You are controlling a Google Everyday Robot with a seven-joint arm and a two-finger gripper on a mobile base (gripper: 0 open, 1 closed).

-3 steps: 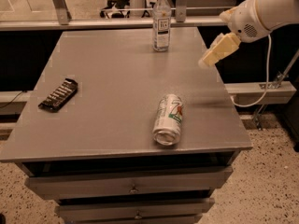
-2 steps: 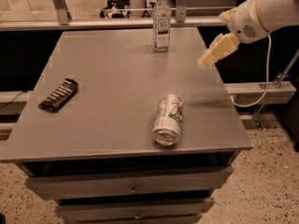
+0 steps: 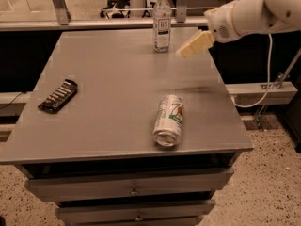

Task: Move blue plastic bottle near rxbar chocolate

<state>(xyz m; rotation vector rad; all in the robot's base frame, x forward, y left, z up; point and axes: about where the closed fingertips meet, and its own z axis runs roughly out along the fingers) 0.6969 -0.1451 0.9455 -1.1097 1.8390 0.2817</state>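
One blue plastic bottle, one rxbar chocolate, one can (lying); one claw right of the bottle

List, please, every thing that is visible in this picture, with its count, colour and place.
bottle: one, clear with a white cap and white label, upright at the far edge of the table.
chocolate bar: one, dark wrapper with pale lettering, flat near the table's left edge.
can: one, white and green, lying on its side near the front right of the table.
table: one, grey, middle of the view.
drawers: at least two, grey, under the table top.
cable: one, white, hanging to the right of the table.
arm: one, white, upper right.
gripper: one, beige, over the table just right of the bottle, not touching it.
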